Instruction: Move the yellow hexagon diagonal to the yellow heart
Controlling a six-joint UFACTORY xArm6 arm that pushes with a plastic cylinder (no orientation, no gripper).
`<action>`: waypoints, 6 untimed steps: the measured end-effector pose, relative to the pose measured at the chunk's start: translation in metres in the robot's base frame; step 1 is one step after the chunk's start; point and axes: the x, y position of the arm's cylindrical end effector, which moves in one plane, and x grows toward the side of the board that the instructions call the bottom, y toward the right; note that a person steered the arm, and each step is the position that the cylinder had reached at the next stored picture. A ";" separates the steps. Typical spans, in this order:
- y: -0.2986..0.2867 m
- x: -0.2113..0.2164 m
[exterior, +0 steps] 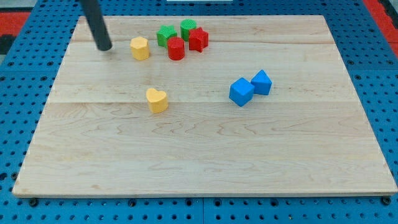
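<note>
The yellow hexagon [140,48] sits near the view's top left of the wooden board [205,155]. The yellow heart [157,99] lies below it and slightly to the right, about a third of the board's depth away. My tip [104,47] rests on the board just left of the yellow hexagon, with a small gap between them. The dark rod rises from it toward the view's top left.
A cluster at the view's top centre holds a green star-like block [165,35], a green block [188,28], a red block [176,48] and a red star-like block [198,39], just right of the hexagon. Two blue blocks [241,91] [262,82] touch at centre right.
</note>
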 end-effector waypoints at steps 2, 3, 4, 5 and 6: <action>0.050 0.071; 0.087 0.093; 0.027 0.084; 0.040 0.039; 0.106 0.042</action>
